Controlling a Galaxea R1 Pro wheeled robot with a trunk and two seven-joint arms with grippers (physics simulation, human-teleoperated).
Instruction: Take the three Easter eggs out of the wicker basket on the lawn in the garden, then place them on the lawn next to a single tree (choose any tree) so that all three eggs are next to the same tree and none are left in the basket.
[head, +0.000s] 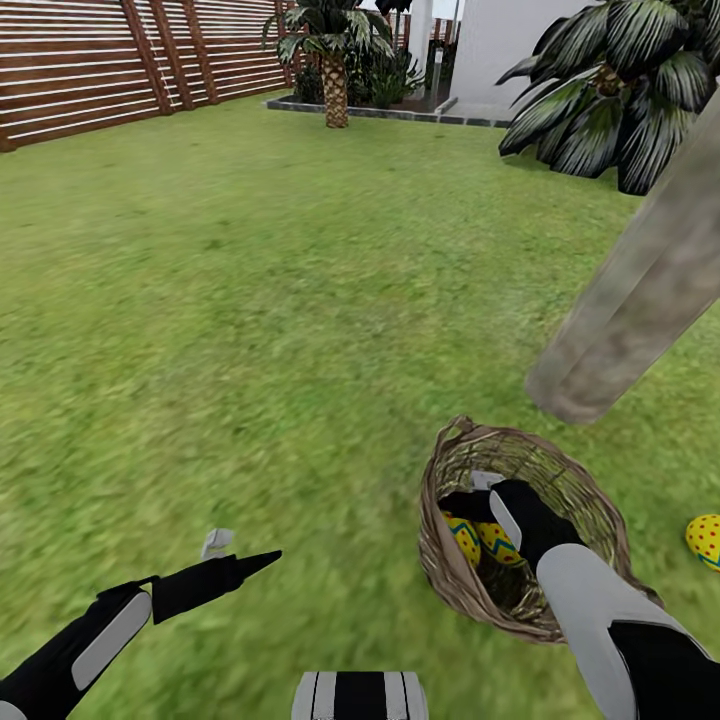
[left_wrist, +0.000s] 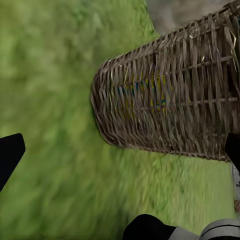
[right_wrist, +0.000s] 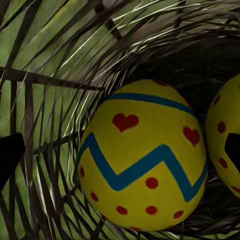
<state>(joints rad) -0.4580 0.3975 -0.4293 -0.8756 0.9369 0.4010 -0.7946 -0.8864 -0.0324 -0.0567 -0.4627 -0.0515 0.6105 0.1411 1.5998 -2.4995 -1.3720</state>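
Wicker basket (head: 520, 590), right gripper (head: 480, 497) inside, perhaps open

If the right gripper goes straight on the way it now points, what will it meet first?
Most likely the Easter egg lying in the wicker basket: it sits right ahead between the open fingers of the right gripper. A second egg lies beside it.

Rough woven-twig wicker basket (head: 455, 560), smooth matt painted Easter eggs (right_wrist: 142, 160), mottled grassy lawn (head: 250, 300), rough-barked tree (head: 640, 290).

wicker basket (left_wrist: 170, 100) lying on the lawn (left_wrist: 55, 125), woven side facing you | yellow and blue glimpsed through the weave (too blurred to name) | black fingertips (left_wrist: 10, 155) wide apart
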